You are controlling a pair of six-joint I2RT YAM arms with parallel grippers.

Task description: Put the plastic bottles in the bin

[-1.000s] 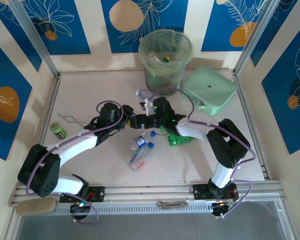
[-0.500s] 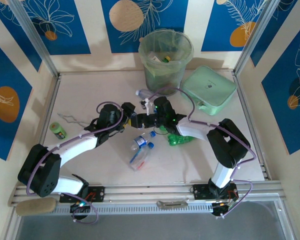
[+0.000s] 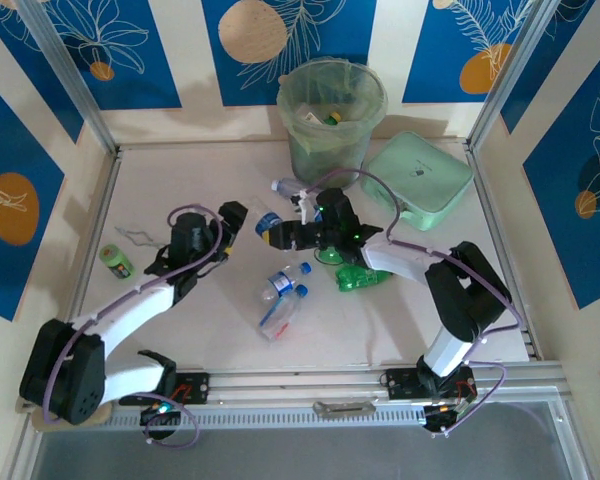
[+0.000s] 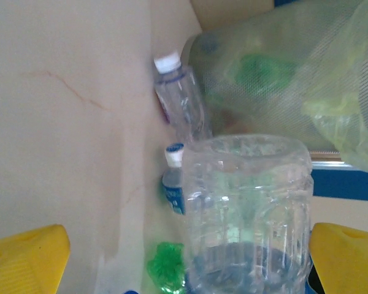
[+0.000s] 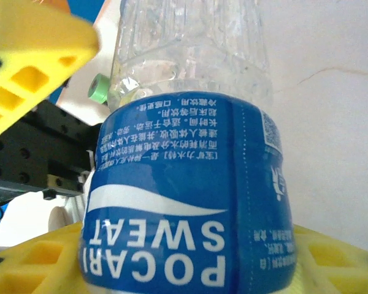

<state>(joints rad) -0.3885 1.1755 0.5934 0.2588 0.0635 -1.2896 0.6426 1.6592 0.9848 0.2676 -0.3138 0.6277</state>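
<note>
Mint-green lid point(image 3: 417, 180) far right, green tape roll point(image 3: 115, 261) left edge

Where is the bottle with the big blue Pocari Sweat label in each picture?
Top external: the Pocari Sweat bottle is mid-table, held by the right gripper, nearer the arms than the bin.
Left wrist: bottom centre, big and clear, base towards the camera, the bin behind it.
Right wrist: front and centre, label upside down.
Shared landmark: the bin, in the top and left wrist views.

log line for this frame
left pincer: open, empty | right pincer: shut on blue-labelled bottle | bin: upright | loose bottles: several outside bin
</note>
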